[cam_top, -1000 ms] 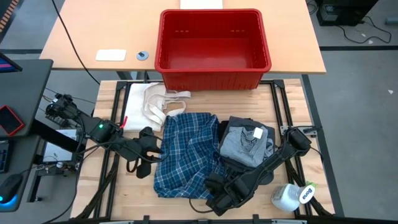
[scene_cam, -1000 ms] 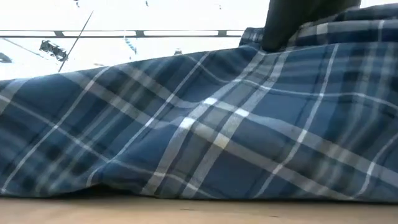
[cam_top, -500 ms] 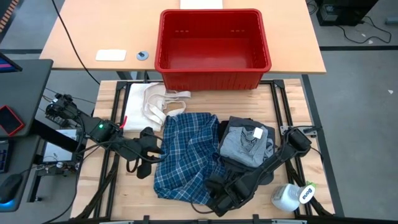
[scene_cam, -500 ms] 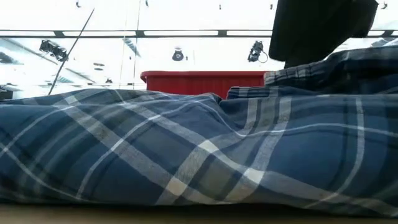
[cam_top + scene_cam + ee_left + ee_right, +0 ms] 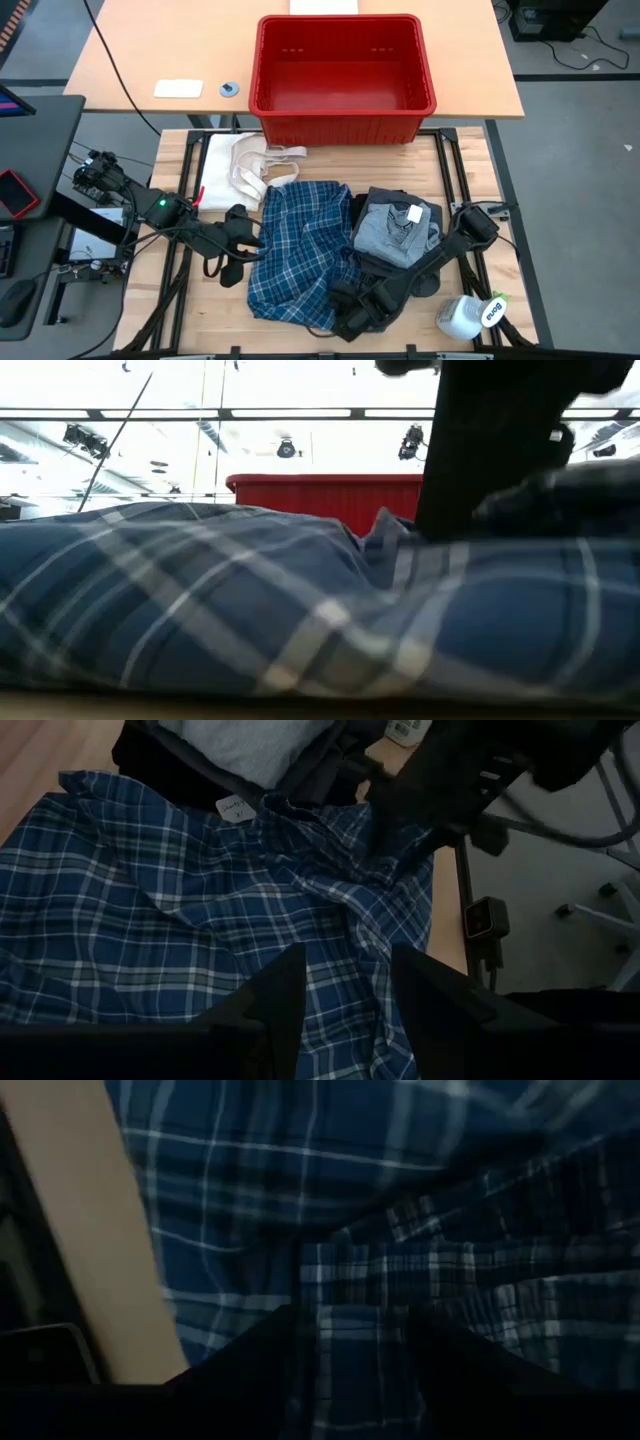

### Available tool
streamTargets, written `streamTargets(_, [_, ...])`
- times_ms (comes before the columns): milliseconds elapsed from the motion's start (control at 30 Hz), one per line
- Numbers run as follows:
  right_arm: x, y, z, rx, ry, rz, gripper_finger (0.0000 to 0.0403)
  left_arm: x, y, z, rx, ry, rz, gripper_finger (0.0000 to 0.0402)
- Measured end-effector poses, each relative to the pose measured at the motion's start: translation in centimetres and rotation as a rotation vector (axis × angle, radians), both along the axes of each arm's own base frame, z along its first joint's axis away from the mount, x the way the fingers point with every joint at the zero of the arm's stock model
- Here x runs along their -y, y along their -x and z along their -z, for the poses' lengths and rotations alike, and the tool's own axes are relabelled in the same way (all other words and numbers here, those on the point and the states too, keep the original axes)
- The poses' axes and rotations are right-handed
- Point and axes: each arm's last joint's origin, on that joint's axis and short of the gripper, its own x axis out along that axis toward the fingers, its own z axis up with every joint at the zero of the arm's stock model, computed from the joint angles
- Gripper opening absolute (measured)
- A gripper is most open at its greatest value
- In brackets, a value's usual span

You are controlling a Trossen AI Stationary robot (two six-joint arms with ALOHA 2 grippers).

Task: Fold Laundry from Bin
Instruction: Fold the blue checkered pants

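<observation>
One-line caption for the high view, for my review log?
Empty red bin above; both grippers at the plaid shirt.

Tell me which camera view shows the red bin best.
The high view: the whole red bin shows from above, empty, beyond the plaid shirt. The low view catches only a strip of its wall behind the shirt. Neither wrist view shows it.

A slatted wooden desk (image 5: 200, 300) carries a blue-and-white plaid shirt (image 5: 300, 250), a cream-white cloth (image 5: 240, 165) with strap loops, a folded grey garment pile (image 5: 395, 235) and a white bottle (image 5: 470, 315); the red bin (image 5: 340, 125) sits at its far edge.
</observation>
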Motion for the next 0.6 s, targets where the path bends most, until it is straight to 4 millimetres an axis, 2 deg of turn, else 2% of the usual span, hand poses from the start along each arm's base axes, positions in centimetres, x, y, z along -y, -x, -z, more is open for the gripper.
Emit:
streamTargets(100, [0.5, -0.2, 0.9, -0.028, -0.058, -0.007, 0.0201, 0.0, 0.0, 0.0, -0.001, 0.004, -0.004, 0.0152])
streamTargets(300, [1.1, -0.2, 1.2, -0.027, -0.011, 0.032, 0.0187, 0.0, 0.0, 0.0, -0.001, 0.004, -0.004, 0.0152])
streamTargets(400, [1.4, -0.1, 1.3, -0.046, 0.002, 0.042, 0.0147, 0.0, 0.0, 0.0, -0.001, 0.004, -0.004, 0.0152])
streamTargets(600, [1.9, 0.2, 1.4, -0.086, 0.057, 0.018, 0.0021, 0.0, 0.0, 0.0, -0.004, 0.002, -0.005, 0.0152])
